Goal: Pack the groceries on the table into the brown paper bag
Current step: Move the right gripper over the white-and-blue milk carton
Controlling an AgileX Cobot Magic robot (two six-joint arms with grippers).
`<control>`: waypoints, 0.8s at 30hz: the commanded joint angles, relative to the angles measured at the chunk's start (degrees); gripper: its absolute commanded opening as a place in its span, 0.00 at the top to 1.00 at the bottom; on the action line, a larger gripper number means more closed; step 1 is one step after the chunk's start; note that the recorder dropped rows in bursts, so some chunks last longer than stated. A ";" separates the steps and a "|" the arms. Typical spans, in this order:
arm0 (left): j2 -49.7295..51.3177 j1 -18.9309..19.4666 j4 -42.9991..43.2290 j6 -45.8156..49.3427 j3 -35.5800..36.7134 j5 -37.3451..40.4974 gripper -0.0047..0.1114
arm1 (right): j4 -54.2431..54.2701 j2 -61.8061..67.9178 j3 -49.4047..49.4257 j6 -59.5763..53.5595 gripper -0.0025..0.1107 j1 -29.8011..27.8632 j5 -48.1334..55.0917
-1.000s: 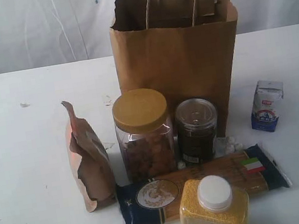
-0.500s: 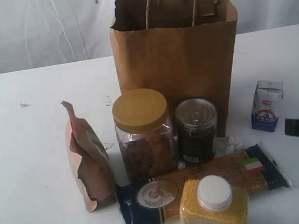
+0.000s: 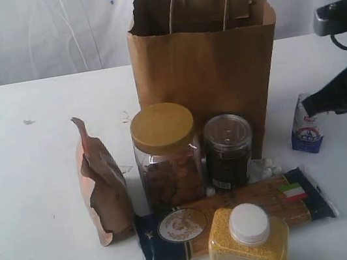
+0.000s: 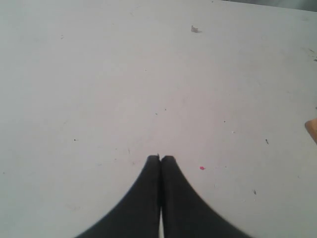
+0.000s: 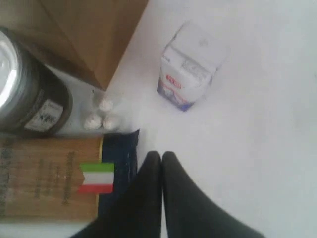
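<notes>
The black fingers (image 4: 143, 198) are pressed together over the speckled white table (image 4: 99, 74), a pink speck (image 4: 201, 168) just beside them.

Bare table (image 3: 20, 161) left — jar (image 3: 168, 164) before bag (image 3: 206, 65)

Exterior cam sits raised in front of the table (image 3: 25, 193), facing the brown paper bag (image 3: 208, 78) and a white backdrop (image 3: 26, 34), close enough that the white-capped yellow bottle (image 3: 247, 240) gets cropped at the bottom. Left wrist cam looks down past the left gripper (image 4: 160, 157) at plain tabletop, fairly near. Right wrist cam looks down past the right gripper (image 5: 161, 154) and shares the small white-blue carton (image 5: 190, 67), the spaghetti pack (image 5: 49, 178) and the bag's corner with the exterior one.
</notes>
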 commanded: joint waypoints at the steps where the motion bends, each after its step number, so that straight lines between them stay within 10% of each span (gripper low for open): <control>1: -0.25 -0.22 0.08 -0.02 0.19 -0.14 0.96 | -0.53 3.84 -1.05 -4.91 0.97 0.09 -9.99; 12: -0.25 -0.22 0.08 -0.02 0.19 -0.14 0.96 | -0.53 10.05 -1.05 -5.14 0.35 0.09 -19.75; 24: -0.25 -0.22 0.08 -0.02 0.19 -0.14 0.96 | -0.53 15.48 -1.05 -5.14 0.33 -1.35 -26.62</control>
